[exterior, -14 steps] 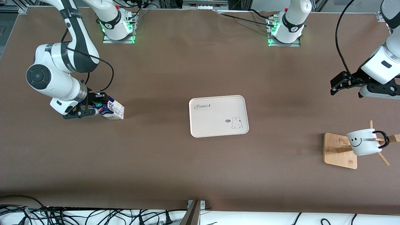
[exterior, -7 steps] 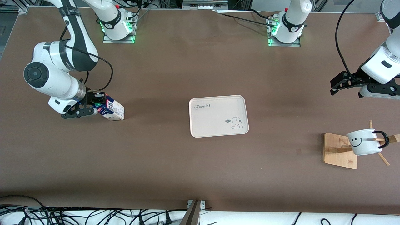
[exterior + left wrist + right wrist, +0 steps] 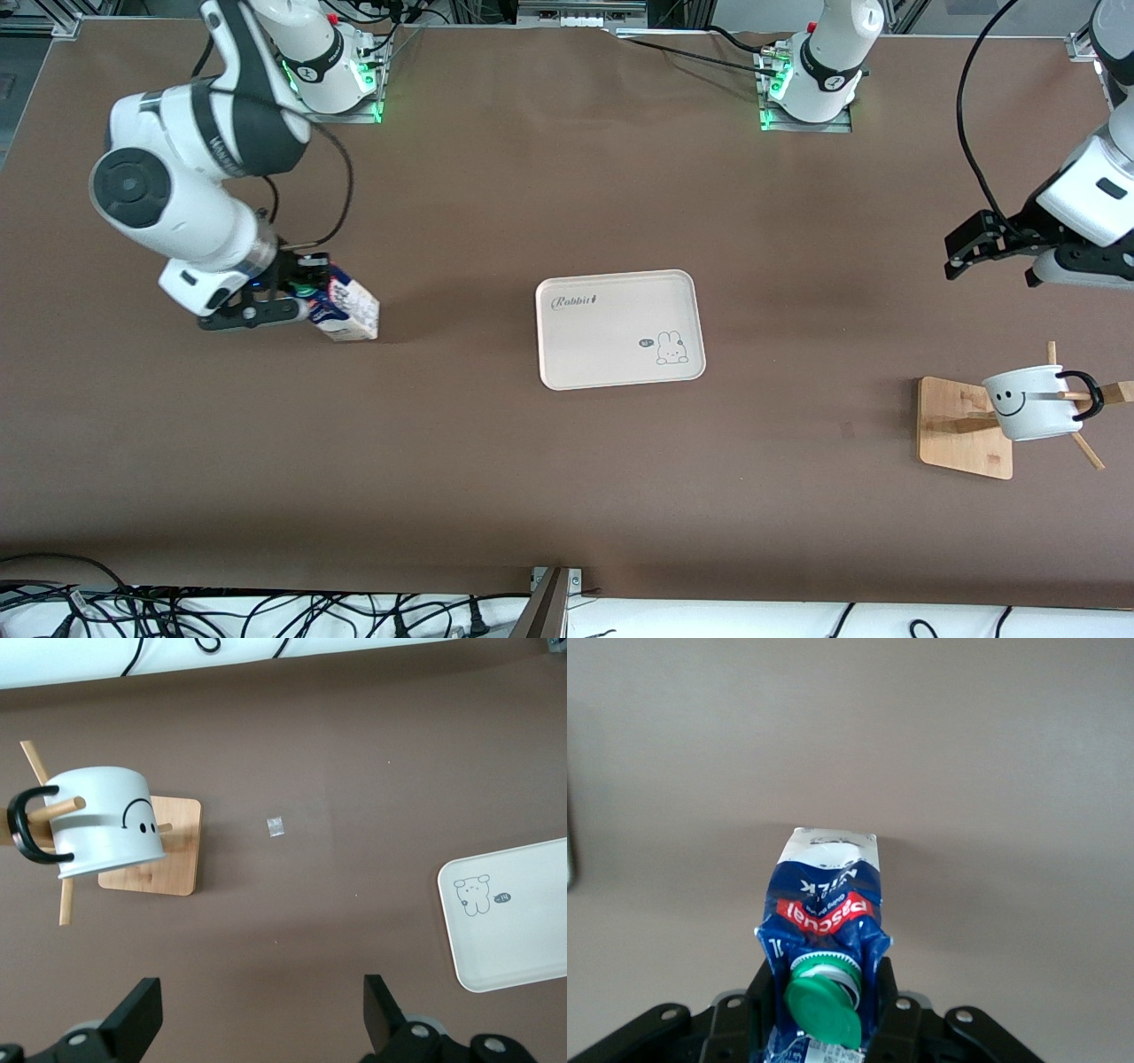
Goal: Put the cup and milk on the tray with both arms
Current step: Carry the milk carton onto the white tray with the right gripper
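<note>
The milk, a blue and white carton with a green cap, is tilted in my right gripper, which is shut on its top, low over the table toward the right arm's end. In the right wrist view the fingers clamp the milk at the gripper. The tray lies flat at the table's middle. The cup hangs on a wooden rack peg. My left gripper is open and empty in the air, over the table beside the rack. The left wrist view shows the cup, the tray and the open gripper.
The wooden rack base stands toward the left arm's end, nearer the front camera than the tray; it also shows in the left wrist view. A small scrap lies on the table between rack and tray. Cables run along the front edge.
My right arm has carried the milk a short way toward the tray. My left gripper has shifted slightly toward the left arm's end of the table.
</note>
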Controlling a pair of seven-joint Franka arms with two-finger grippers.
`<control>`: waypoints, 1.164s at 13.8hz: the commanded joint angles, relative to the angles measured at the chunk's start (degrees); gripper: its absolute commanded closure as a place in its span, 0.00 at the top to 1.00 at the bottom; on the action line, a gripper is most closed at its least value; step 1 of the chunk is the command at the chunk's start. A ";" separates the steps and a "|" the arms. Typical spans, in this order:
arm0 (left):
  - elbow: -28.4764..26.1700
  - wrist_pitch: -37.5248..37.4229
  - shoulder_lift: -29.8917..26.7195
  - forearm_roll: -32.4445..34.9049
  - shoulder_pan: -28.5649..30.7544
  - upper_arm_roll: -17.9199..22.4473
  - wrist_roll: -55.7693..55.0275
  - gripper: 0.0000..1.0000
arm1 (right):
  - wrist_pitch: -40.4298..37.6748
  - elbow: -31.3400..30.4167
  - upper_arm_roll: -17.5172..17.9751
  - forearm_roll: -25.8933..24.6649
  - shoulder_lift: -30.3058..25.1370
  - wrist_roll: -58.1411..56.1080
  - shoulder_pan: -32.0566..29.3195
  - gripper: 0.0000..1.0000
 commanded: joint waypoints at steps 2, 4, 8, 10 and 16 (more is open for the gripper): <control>3.84 -1.47 2.73 -0.99 0.22 0.15 0.64 1.00 | -5.26 13.92 -0.31 2.17 9.89 12.60 9.73 0.46; 3.92 -1.47 3.43 -0.99 1.00 0.15 0.73 1.00 | -5.00 19.54 -0.22 2.35 14.98 19.90 14.39 0.46; 3.49 -1.03 5.45 -1.42 4.34 0.15 -0.14 1.00 | -5.17 35.53 -0.22 5.42 27.03 28.53 20.38 0.46; 2.35 -1.12 5.36 -1.08 4.61 0.15 -7.32 1.00 | -4.30 37.50 -0.22 5.51 28.72 29.43 21.70 0.46; -8.09 4.66 0.28 -0.46 5.84 0.15 -20.71 1.00 | -2.45 37.50 -0.22 5.25 29.42 28.81 23.90 0.46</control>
